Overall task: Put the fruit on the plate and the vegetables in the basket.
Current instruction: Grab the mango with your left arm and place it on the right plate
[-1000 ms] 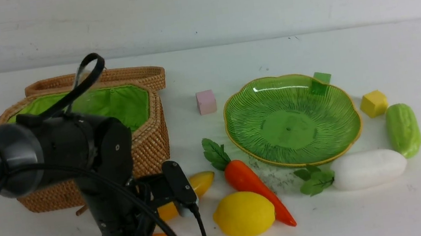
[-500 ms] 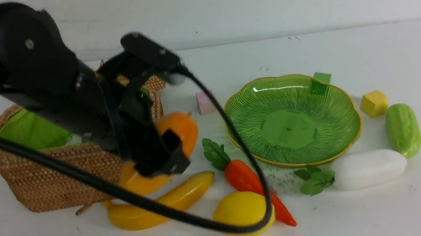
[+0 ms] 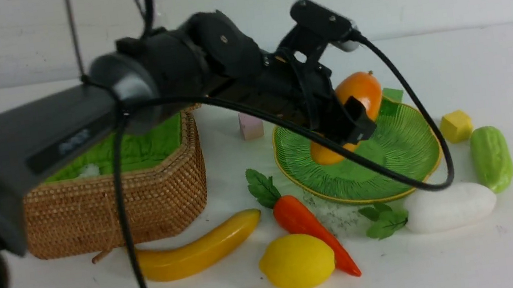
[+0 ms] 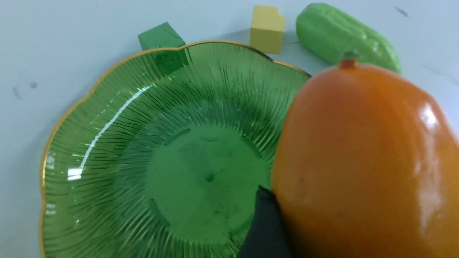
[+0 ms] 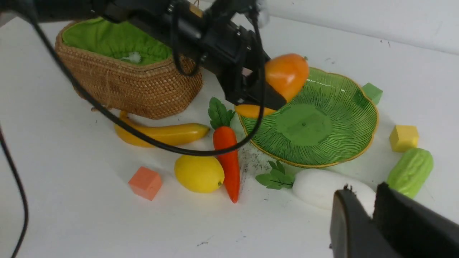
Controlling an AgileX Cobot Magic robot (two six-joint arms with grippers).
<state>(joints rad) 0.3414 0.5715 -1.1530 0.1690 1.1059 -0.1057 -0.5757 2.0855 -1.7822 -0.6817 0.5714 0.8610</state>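
Orange mango [image 3: 362, 91], ribbed green gold-rimmed plate [image 3: 402, 143], tan woven basket [image 3: 144, 205], yellow lemon [image 3: 297, 261]

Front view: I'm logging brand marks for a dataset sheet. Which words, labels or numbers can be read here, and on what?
Left arm: a short pale marking on its grey link, too blurred to read.
Nothing else in any view carries readable text.

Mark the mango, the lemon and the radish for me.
mango [image 3: 363, 87], front view, its orange upper end, above the gripper.
lemon [image 3: 297, 261], front view, middle of its body.
radish [image 3: 452, 208], front view, middle of its white body.
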